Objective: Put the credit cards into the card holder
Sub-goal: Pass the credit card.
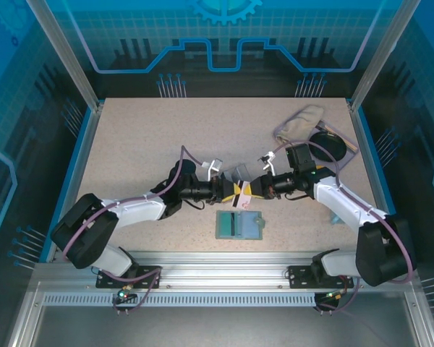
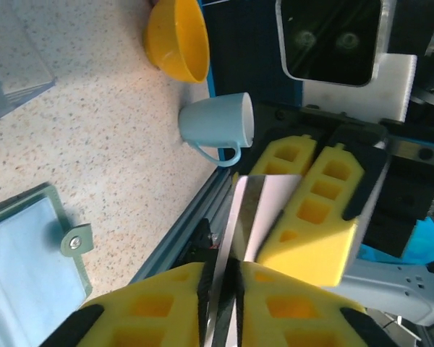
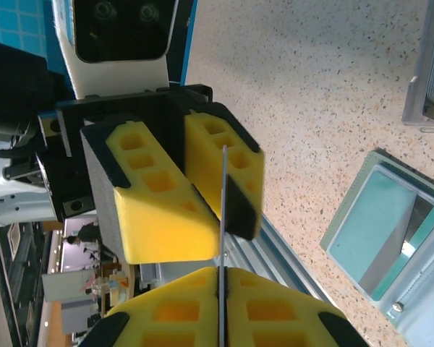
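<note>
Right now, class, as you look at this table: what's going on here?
The left pincer and the right pincer meet above the table. The right one is shut, and the left one closing, on the same card, which stands on edge between them, as in a handover. The holder lies open on the table, just on the near side of them.

In the left wrist view, the lower end of the credit card (image 2: pixel 262 210) ran down between the fingers of the left gripper (image 2: pixel 220 273), which was closing on it. The card holder (image 2: pixel 22 267) was cut off by the left edge, the yellow bowl (image 2: pixel 177 36) by the top edge, and the clear box (image 2: pixel 14 65) by the corner. From the right wrist, the card was seen edge-on only, its near end lost in the clamped right gripper (image 3: pixel 220 278). From above, its print was too small to be told.
</note>
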Controlling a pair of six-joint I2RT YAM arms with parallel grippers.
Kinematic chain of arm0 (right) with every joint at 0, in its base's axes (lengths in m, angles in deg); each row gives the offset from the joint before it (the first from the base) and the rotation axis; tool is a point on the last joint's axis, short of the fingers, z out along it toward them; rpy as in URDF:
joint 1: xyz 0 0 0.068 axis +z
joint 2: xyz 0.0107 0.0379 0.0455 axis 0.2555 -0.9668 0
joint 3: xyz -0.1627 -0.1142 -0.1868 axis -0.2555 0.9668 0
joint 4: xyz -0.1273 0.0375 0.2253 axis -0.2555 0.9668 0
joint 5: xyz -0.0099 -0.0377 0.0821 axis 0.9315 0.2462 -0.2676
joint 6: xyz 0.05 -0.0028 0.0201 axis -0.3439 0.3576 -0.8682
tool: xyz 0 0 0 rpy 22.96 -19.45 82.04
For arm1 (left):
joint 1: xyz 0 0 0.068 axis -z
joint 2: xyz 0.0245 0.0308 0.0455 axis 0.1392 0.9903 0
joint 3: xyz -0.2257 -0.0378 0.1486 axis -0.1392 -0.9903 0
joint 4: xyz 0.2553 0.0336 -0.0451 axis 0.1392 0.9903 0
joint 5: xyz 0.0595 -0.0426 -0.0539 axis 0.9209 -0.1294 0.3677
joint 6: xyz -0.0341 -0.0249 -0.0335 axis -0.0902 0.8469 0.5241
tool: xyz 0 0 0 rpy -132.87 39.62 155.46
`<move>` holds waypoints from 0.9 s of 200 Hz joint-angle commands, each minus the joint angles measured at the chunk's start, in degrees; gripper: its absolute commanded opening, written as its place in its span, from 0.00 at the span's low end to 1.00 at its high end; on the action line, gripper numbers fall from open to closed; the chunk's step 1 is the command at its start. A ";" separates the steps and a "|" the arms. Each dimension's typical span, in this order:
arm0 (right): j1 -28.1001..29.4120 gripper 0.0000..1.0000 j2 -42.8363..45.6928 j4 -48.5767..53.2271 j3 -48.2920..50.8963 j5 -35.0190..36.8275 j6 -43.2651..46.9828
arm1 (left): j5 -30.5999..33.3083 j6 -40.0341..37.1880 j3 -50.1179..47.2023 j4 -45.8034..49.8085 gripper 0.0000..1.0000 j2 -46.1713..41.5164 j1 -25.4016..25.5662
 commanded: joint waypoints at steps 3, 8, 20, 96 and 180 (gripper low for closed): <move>-1.04 0.10 -0.87 1.77 -2.80 -3.49 2.82 | -2.35 -1.68 1.50 0.07 0.04 -1.30 -0.41; -1.17 0.11 -1.02 1.69 -2.81 -3.39 2.74 | -2.46 -1.77 1.58 0.22 0.02 -1.40 -0.37; -1.35 0.12 -1.25 1.96 -2.90 -2.49 2.64 | -2.28 -1.95 1.46 0.82 0.00 -1.69 -0.44; 5.79 0.63 3.47 17.02 3.40 42.77 2.45 | 20.18 -1.37 -4.97 15.60 0.00 -6.11 4.51; 15.94 0.78 -3.45 10.48 7.13 49.86 -4.21 | 29.01 0.32 -6.93 14.71 0.00 -1.71 11.89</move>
